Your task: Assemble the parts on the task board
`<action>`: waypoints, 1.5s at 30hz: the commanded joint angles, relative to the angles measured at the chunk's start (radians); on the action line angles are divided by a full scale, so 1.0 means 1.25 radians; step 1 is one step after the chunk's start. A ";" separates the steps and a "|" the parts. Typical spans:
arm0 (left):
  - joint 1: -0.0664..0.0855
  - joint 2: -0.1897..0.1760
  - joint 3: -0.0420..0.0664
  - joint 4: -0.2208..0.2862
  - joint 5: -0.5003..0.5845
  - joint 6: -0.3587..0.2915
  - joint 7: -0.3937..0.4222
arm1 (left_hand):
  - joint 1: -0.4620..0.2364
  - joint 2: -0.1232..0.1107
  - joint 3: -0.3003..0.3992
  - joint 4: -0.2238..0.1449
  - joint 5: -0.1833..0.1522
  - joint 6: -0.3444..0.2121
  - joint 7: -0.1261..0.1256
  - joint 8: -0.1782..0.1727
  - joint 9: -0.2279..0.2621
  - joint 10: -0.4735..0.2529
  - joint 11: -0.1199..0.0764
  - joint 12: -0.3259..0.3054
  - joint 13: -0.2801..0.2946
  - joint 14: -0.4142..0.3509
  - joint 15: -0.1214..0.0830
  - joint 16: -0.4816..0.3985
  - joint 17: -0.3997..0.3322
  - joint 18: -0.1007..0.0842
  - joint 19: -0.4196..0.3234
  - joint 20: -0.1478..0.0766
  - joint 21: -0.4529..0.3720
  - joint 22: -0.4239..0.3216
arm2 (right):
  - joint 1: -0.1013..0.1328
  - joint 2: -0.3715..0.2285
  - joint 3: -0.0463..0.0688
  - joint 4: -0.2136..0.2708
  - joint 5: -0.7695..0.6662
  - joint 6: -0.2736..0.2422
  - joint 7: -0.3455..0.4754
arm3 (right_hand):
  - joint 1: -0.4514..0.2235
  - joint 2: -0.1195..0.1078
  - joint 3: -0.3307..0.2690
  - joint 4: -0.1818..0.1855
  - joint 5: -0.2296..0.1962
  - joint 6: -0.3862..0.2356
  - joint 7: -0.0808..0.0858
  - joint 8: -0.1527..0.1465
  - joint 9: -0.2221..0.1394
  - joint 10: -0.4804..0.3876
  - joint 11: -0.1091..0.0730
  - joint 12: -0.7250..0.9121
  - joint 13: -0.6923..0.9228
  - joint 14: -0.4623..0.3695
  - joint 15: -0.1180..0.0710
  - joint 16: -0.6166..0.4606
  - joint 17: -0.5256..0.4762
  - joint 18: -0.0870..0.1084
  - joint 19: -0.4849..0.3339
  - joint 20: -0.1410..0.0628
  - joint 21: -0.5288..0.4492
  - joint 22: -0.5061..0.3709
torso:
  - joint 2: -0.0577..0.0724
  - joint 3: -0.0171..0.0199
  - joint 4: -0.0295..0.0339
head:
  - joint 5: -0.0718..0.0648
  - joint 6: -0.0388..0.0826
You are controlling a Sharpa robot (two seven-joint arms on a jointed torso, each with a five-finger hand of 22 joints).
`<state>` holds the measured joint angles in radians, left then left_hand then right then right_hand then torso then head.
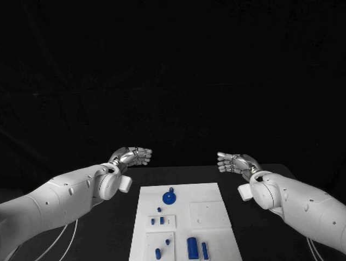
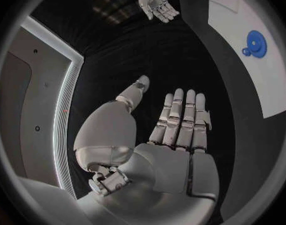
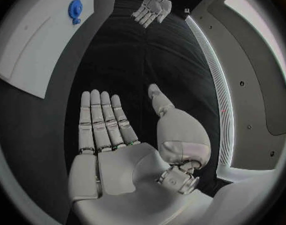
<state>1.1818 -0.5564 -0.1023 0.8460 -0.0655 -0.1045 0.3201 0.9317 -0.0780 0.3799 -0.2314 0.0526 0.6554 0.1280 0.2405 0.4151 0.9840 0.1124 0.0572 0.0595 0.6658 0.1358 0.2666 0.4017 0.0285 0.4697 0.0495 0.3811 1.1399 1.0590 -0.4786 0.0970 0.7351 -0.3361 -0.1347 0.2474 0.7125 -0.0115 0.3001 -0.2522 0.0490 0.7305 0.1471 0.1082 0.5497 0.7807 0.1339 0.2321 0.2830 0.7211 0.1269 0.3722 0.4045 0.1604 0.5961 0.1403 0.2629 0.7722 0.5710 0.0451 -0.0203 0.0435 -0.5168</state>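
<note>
Nearest the camera, two long blue parts are seen standing side by side near the front edge of the white task board, which is laid lengthwise on the black table. A small pale-topped blue piece is set to their left, and further short blue parts are spread over the raised square panels toward the middle of the board. A round blue disc part is placed near the board's far end, and is also caught from both wrists. The left hand is held above the table beyond the board's far left corner, with nothing in it; in the left wrist view its fingers are stretched out straight and side by side, thumb angled away. The right hand is held opposite, beyond the far right corner, likewise empty, its fingers extended flat and the thumb spread aside. The two hands are kept well apart from each other and from every part on the board.
</note>
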 commanded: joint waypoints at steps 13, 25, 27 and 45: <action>-0.035 -0.063 0.029 0.204 0.018 -0.187 0.056 | -0.745 0.062 -0.304 0.185 -0.042 -0.524 -0.102 -0.192 -0.332 -0.787 -0.090 -0.046 -0.048 -0.533 -0.109 -0.213 -0.321 -0.023 -0.376 -0.040 -0.305 -0.912 | -0.001 -0.073 -0.023 0.203 0.079 -0.155 0.065 | -0.570 0.009 -0.240 0.202 -0.039 -0.584 -0.118 -0.087 -0.440 -0.625 -0.107 -0.186 -0.226 -0.577 -0.102 -0.298 -0.324 -0.128 -0.477 -0.112 -0.210 -0.618 | -0.021 -0.0352 0.0158 | -0.034 -0.065; -0.090 -0.153 0.070 0.496 0.045 -0.456 0.137 | -0.745 0.062 -0.304 0.185 -0.042 -0.524 -0.102 -0.192 -0.332 -0.787 -0.090 -0.046 -0.048 -0.533 -0.109 -0.213 -0.321 -0.023 -0.376 -0.040 -0.305 -0.912 | -0.005 -0.186 -0.060 0.517 0.207 -0.393 0.168 | -0.570 0.009 -0.240 0.202 -0.039 -0.584 -0.118 -0.087 -0.440 -0.625 -0.107 -0.186 -0.226 -0.577 -0.102 -0.298 -0.324 -0.128 -0.477 -0.112 -0.210 -0.618 | -0.021 -0.0360 0.0163 | -0.035 -0.067; -0.095 -0.162 0.074 0.525 0.047 -0.483 0.145 | -0.745 0.062 -0.304 0.185 -0.042 -0.524 -0.102 -0.192 -0.332 -0.787 -0.090 -0.046 -0.048 -0.533 -0.109 -0.213 -0.321 -0.023 -0.376 -0.040 -0.305 -0.912 | -0.006 -0.201 -0.065 0.557 0.224 -0.424 0.182 | -0.570 0.009 -0.240 0.202 -0.039 -0.584 -0.118 -0.087 -0.440 -0.625 -0.107 -0.186 -0.226 -0.577 -0.102 -0.298 -0.324 -0.128 -0.477 -0.112 -0.210 -0.618 | -0.021 -0.0360 0.0163 | -0.035 -0.067; -0.105 -0.179 0.082 0.579 0.052 -0.532 0.160 | -0.745 0.062 -0.304 0.185 -0.042 -0.524 -0.102 -0.192 -0.332 -0.787 -0.090 -0.046 -0.048 -0.533 -0.109 -0.213 -0.321 -0.023 -0.376 -0.040 -0.305 -0.912 | -0.007 -0.241 -0.078 0.668 0.269 -0.508 0.218 | -0.570 0.009 -0.240 0.202 -0.039 -0.584 -0.118 -0.087 -0.440 -0.625 -0.107 -0.186 -0.226 -0.577 -0.102 -0.298 -0.324 -0.128 -0.477 -0.112 -0.210 -0.618 | -0.021 -0.0360 0.0163 | -0.035 -0.067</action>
<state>1.0496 -0.7804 -0.0012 1.5668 -0.0028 -0.7455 0.4940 0.0072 0.0005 0.0045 0.0018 0.0047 0.0050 -0.0003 0.0031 0.0010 0.0053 0.0001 0.0068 0.0011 0.0037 0.0002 0.0035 0.0010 0.0077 0.0036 -0.0001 0.0036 0.0009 1.0505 -0.7795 -0.0001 1.5678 -0.0124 -0.7477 0.4898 0.0059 -0.0001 0.0059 0.0014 0.0036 0.0046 -0.0001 0.0036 0.0010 0.0037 0.0000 0.0036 0.0010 0.0047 0.0005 0.0035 0.0009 0.0062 0.0050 -0.0001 0.0035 0.0010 0.5442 0.0000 0.0000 0.0000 -0.6000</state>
